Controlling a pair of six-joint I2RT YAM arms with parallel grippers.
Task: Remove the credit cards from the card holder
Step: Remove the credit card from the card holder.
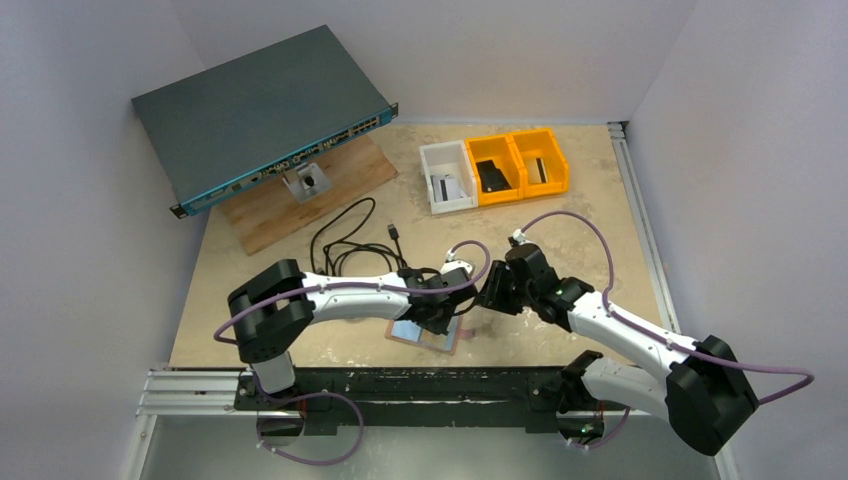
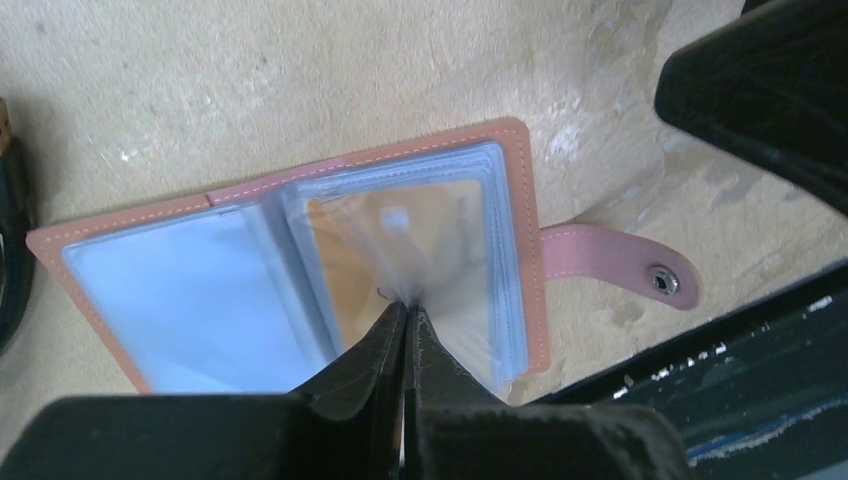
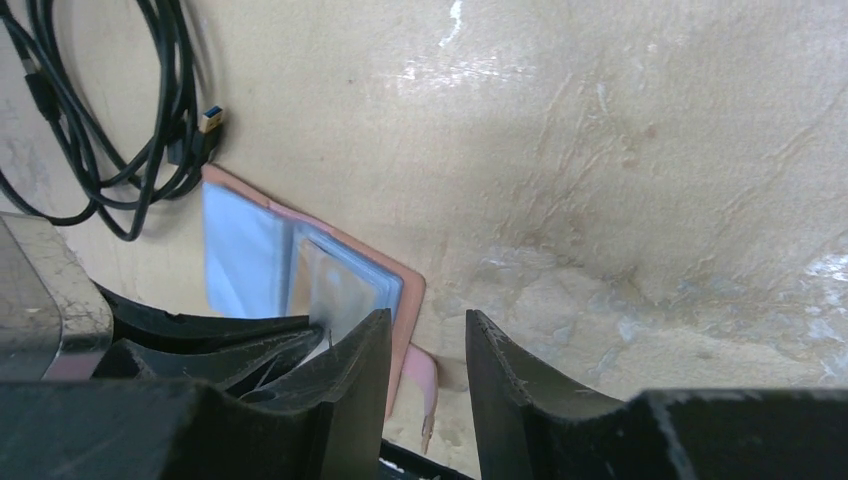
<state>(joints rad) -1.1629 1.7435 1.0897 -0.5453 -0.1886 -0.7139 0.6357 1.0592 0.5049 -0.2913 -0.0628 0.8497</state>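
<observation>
Card holder lies open on the table at 6 o'clock, near the arm bases. Left gripper, jaws fully closed, pinches a clear pocket sleeve. Right gripper hovers half-open, empty, just beside. No credit cards extracted yet; removal remains.

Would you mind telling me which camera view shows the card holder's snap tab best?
The left wrist view: the snap tab lies fully visible. The right wrist view shows only part of it beside the right claw; overhead, it looks small and faint.
</observation>
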